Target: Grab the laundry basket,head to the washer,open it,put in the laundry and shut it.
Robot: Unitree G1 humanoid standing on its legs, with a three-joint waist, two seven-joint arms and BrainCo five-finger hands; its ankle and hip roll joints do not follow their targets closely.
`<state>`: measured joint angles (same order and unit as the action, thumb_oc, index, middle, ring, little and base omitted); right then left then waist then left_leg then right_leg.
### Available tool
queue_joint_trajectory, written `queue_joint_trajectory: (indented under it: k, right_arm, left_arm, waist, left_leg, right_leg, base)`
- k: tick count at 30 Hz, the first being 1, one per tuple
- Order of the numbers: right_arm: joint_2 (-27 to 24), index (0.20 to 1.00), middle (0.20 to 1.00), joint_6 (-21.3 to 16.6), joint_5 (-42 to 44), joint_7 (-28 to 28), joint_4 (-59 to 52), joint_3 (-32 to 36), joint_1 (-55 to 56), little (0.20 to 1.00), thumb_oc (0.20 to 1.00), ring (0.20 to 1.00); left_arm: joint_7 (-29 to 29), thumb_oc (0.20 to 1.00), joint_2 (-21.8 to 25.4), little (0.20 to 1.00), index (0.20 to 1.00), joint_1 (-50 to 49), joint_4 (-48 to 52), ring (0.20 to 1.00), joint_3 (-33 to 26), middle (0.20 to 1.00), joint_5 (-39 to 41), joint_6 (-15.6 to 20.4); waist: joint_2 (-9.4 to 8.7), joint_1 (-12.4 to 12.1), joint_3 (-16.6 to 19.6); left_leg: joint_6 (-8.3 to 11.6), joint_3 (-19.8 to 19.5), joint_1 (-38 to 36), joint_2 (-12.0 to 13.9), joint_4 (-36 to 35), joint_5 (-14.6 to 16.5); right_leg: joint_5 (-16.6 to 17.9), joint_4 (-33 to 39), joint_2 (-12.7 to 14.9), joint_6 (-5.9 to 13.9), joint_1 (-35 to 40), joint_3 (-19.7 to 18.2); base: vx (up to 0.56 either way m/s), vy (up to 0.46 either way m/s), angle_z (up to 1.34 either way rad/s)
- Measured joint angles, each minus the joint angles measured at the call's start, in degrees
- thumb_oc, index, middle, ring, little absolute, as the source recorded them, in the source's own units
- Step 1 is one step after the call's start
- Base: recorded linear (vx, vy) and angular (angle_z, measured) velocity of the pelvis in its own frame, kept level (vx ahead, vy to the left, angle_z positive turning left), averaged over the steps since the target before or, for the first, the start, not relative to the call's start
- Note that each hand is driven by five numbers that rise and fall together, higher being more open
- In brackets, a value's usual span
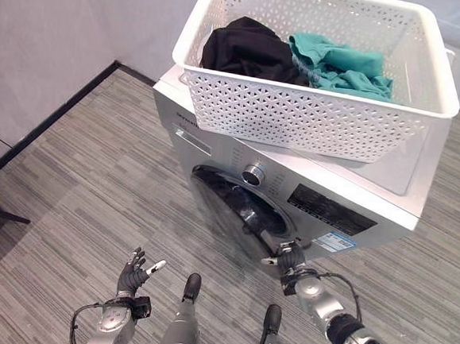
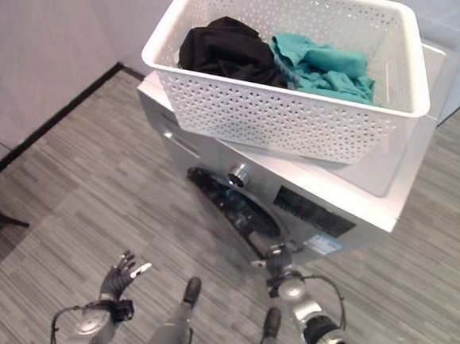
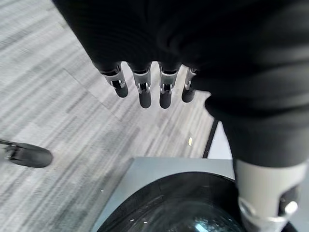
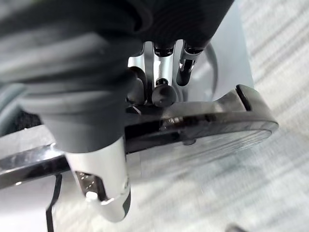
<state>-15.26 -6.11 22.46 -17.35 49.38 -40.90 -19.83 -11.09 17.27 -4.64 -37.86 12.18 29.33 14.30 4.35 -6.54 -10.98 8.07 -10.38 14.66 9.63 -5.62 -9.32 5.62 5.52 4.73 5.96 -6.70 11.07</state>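
Basket parked atop washer, above both hands, so they're free. R hand fingers hooked on door rim to pull; L hand open, idle w/ nothing held.

Your left hand hangs low at the near left, its arm coming up from the bottom edge, wrist bent so the palm faces away; the fingers are straight and slightly spread, thumb out to the side, holding nothing. Your right arm reaches forward from the near right, elbow bent, with the right hand raised ahead of it. Its fingers are hooked over the edge of the washer door, thumb alongside.
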Motion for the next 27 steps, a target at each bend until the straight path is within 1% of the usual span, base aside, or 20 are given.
queue_joint_trajectory:
  k: [2, 4, 7, 8, 10, 11, 12, 13, 14, 15, 16, 17, 19, 20, 21, 22, 24, 25, 26, 27]
  right_arm:
    - [1.18, 1.000, 1.000, 0.24, 3.42, 1.60, 0.15, -3.03, 0.69, 1.000, 1.000, 1.000]
    - [6.03, 1.000, 1.000, 1.54, 5.79, 4.10, 0.95, -6.28, 1.24, 1.000, 1.000, 1.000]
    - [13.01, 1.000, 1.000, 1.86, 11.63, 6.75, 1.32, -6.42, 0.77, 1.000, 1.000, 1.000]
    - [15.94, 1.000, 1.000, 1.73, 13.04, 7.89, 2.05, -6.41, -0.27, 1.000, 1.000, 1.000]
    - [19.86, 1.000, 1.000, 1.46, 15.10, 8.91, 3.65, -5.41, -2.46, 1.000, 1.000, 1.000]
    - [20.27, 1.000, 1.000, 1.17, 15.76, 9.09, 3.12, -4.97, -3.62, 1.000, 1.000, 1.000]
    - [20.02, 1.000, 1.000, 0.62, 16.14, 9.58, 1.58, -3.07, -3.70, 1.000, 1.000, 1.000]
    - [19.09, 1.000, 1.000, 0.10, 16.06, 9.99, 0.76, -2.79, -3.15, 1.000, 1.000, 1.000]
    - [17.62, 1.000, 1.000, 0.05, 16.06, 10.04, 0.83, -3.04, -1.78, 1.000, 1.000, 1.000]
    - [15.82, 1.000, 1.000, 0.27, 15.69, 10.00, 2.12, -1.93, -0.43, 1.000, 1.000, 1.000]
    - [13.62, 1.000, 1.000, 0.40, 13.81, 11.32, 1.70, -0.91, 1.66, 1.000, 1.000, 1.000]
    - [11.04, 1.000, 1.000, 1.45, 12.10, 12.32, 2.61, 2.37, 5.19, 1.000, 1.000, 1.000]
    - [8.46, 1.000, 1.000, 2.38, 10.79, 13.71, 2.89, 4.67, 9.46, 1.000, 1.000, 1.000]
    - [6.77, 1.000, 1.000, 2.57, 9.90, 15.04, 4.06, 7.03, 13.33, 1.000, 1.000, 1.000]
    - [6.42, 1.000, 1.000, 2.64, 9.82, 15.26, 4.29, 7.02, 14.05, 1.000, 1.000, 1.000]
    - [6.06, 1.000, 1.000, 3.45, 9.64, 15.83, 5.75, 7.08, 15.58, 1.000, 1.000, 1.000]
    - [5.29, 1.000, 1.000, 3.63, 8.97, 16.96, 6.52, 6.68, 16.80, 1.000, 1.000, 1.000]
    - [5.14, 1.000, 1.000, 3.95, 8.21, 18.01, 6.69, 6.55, 17.30, 1.000, 1.000, 1.000]
    - [5.11, 1.000, 1.000, 3.85, 8.14, 18.14, 6.39, 6.44, 17.39, 1.000, 1.000, 1.000]
    - [4.25, 1.000, 1.000, 3.85, 7.85, 19.04, 5.19, 6.41, 17.76, 1.000, 1.000, 1.000]
  left_arm:
    - [-0.31, 1.000, -0.44, 1.000, 1.000, 0.18, -3.23, 1.000, -0.17, 1.000, 0.00, -0.26]
    - [-1.32, 1.000, -1.60, 1.000, 1.000, -1.88, -3.85, 1.000, -0.12, 1.000, 0.04, -0.79]
    - [-1.43, 1.000, -1.92, 1.000, 1.000, -2.57, -3.63, 1.000, 0.40, 1.000, 1.78, -1.13]
    - [-1.37, 1.000, -1.93, 1.000, 1.000, -3.46, -3.27, 1.000, 0.54, 1.000, 2.14, -1.29]
    - [-1.32, 1.000, -1.03, 1.000, 1.000, -4.86, 0.39, 1.000, 0.00, 1.000, 2.30, -1.28]
    - [-1.22, 1.000, -0.11, 1.000, 1.000, -5.39, 4.10, 1.000, 0.38, 1.000, 2.37, -1.78]
    - [-1.00, 1.000, 1.70, 1.000, 1.000, -5.61, 11.20, 1.000, 0.49, 1.000, 2.21, -2.18]
    - [-0.63, 1.000, 4.67, 1.000, 1.000, -6.17, 18.48, 1.000, 0.52, 1.000, 2.04, -2.38]
    - [0.15, 1.000, 7.06, 1.000, 1.000, -6.82, 24.12, 1.000, 0.30, 1.000, 1.98, -2.00]
    - [1.15, 1.000, 8.47, 1.000, 1.000, -5.51, 27.44, 1.000, -0.93, 1.000, 2.36, -1.77]
    - [3.45, 1.000, 13.56, 1.000, 1.000, -6.98, 37.23, 1.000, -2.05, 1.000, 4.49, -3.77]
    - [8.62, 1.000, 24.63, 1.000, 1.000, -10.45, 52.00, 1.000, -4.17, 1.000, 6.67, -4.34]
    - [13.83, 1.000, 34.55, 1.000, 1.000, -12.20, 60.10, 1.000, -7.42, 1.000, 11.54, -4.82]
    - [19.13, 1.000, 47.43, 1.000, 1.000, -10.20, 66.20, 1.000, -6.19, 1.000, 18.18, -6.24]
    - [20.30, 1.000, 49.70, 1.000, 1.000, -9.05, 67.18, 1.000, -5.40, 1.000, 19.43, -6.71]
    - [24.64, 1.000, 53.99, 1.000, 1.000, -5.24, 68.89, 1.000, -1.85, 1.000, 22.57, -7.29]
    - [27.77, 1.000, 52.26, 1.000, 1.000, 2.76, 66.01, 1.000, 7.73, 1.000, 25.68, -8.82]
    - [30.08, 1.000, 52.83, 1.000, 1.000, 12.00, 64.18, 1.000, 22.10, 1.000, 27.09, -11.65]
    - [31.84, 1.000, 50.90, 1.000, 1.000, 14.46, 63.29, 1.000, 26.23, 1.000, 27.76, -12.80]
    - [33.96, 1.000, 46.64, 1.000, 1.000, 22.57, 56.60, 1.000, 38.17, 1.000, 31.04, -13.86]
  waist:
    - [0.14, -1.42, 0.00]
    - [0.86, -4.55, 0.71]
    - [1.13, -7.02, 0.66]
    - [1.21, -8.15, 0.99]
    - [0.53, -10.39, 1.96]
    - [0.19, -10.69, 1.93]
    - [-1.22, -10.92, 1.71]
    - [-3.54, -11.18, 1.10]
    - [-3.03, -11.25, 1.57]
    - [-1.87, -9.77, 1.68]
    - [-2.31, -9.70, 1.42]
    - [-2.40, -9.16, 0.98]
    - [-2.37, -8.45, 1.09]
    - [-2.74, -7.88, 1.54]
    - [-2.79, -7.67, 1.73]
    - [-3.03, -5.64, 2.53]
    - [-2.63, -2.34, 3.58]
    - [-2.36, -1.56, 4.17]
    - [-2.64, 0.40, 4.37]
    - [-2.39, 2.20, 4.48]
  left_leg:
    - [0.09, -0.32, -0.66, 0.93, -0.06, 0.09]
    - [0.24, -3.28, -0.29, 2.26, -0.03, 1.29]
    - [0.49, -4.24, -0.18, 3.46, 0.00, 5.14]
    - [-0.47, -5.47, 0.12, 3.37, 1.01, 6.00]
    - [-0.51, -6.67, 0.49, 4.79, 1.34, 6.08]
    - [-0.58, -7.78, 0.67, 5.35, 0.83, 6.35]
    - [0.49, -7.82, 1.18, 5.65, 1.01, 7.40]
    - [0.68, -7.50, 2.26, 3.21, 6.53, 6.57]
    - [0.03, -6.24, 0.53, 2.54, 7.63, 7.54]
    - [1.82, -6.15, -1.27, 2.99, 5.84, 6.63]
    - [1.69, -5.06, -2.83, 2.50, 4.22, 5.77]
    - [1.88, -3.91, -5.91, 2.06, 3.11, 4.04]
    - [1.88, -1.78, -8.77, 1.59, 2.64, 4.04]
    - [1.84, 0.20, -11.69, 1.34, 1.27, 4.06]
    - [1.84, 0.39, -12.04, 1.31, 1.16, 4.06]
    - [1.63, 1.56, -12.89, 1.15, 0.83, 4.21]
    - [1.44, 2.78, -13.09, 0.96, 0.46, 4.27]
    - [1.16, 5.20, -13.62, 1.35, 0.33, 4.16]
    - [1.02, 6.63, -13.93, 1.43, 0.43, 4.54]
    - [1.13, 8.59, -14.61, 1.29, 0.35, 4.46]
  right_leg:
    - [0.01, 0.00, -1.06, -0.37, 0.83, 0.10]
    - [0.07, -0.05, -3.13, -1.65, 1.15, 1.05]
    - [-0.47, 0.02, -4.11, -3.26, 2.06, 2.92]
    - [-0.48, -0.02, -5.06, -3.54, 2.64, 3.73]
    - [-0.90, -0.49, -7.08, -4.22, 3.17, 3.77]
    - [-1.41, -0.48, -7.58, -4.98, 3.56, 4.04]
    - [-2.03, -0.01, -7.19, -5.84, 3.82, 5.82]
    - [-2.01, -0.02, -5.30, -5.88, 3.96, 6.22]
    - [-1.99, -0.04, -5.08, -5.34, 4.62, 6.01]
    - [-1.86, -0.04, -4.80, -4.52, 5.01, 5.82]
    - [-1.60, -0.08, -4.09, -3.99, 5.22, 4.82]
    - [-1.75, -0.05, -3.25, -3.00, 7.04, 3.64]
    - [-2.14, -0.03, -2.27, -2.44, 8.76, 2.12]
    - [-2.53, -0.03, -1.66, -1.89, 10.08, 0.59]
    - [-2.56, -0.03, -1.61, -1.84, 10.25, 0.41]
    - [-2.48, -0.03, -1.25, -1.44, 10.33, -0.32]
    - [-2.31, -0.03, -1.02, -1.23, 9.50, -1.52]
    - [-1.11, -0.11, -1.10, -0.92, 8.76, -3.48]
    - [-0.94, -0.06, -1.35, -0.99, 7.75, -4.84]
    - [-0.68, -0.11, -1.38, -0.92, 7.41, -6.87]
  base:
    - [-0.01, -0.125, 0.04]
    - [-0.04, -0.226, 0.20]
    - [-0.06, -0.181, 0.39]
    - [-0.15, -0.257, 0.32]
    - [-0.11, -0.150, 0.27]
    - [-0.04, -0.070, 0.72]
    - [-0.03, -0.035, 0.77]
    - [0.01, 0.009, 0.48]
    - [0.04, 0.052, 0.10]
    - [0.08, 0.074, -0.16]
    - [0.14, 0.115, -0.26]
    - [0.16, 0.109, -0.43]
    - [0.15, 0.096, -0.43]
    - [0.13, 0.111, -0.39]
    - [0.10, 0.117, -0.46]
    - [0.09, 0.109, -0.35]
    - [0.06, 0.091, -0.51]
    - [0.07, 0.125, -0.78]
    - [0.08, 0.163, -0.96]
    - [0.07, 0.126, -0.79]
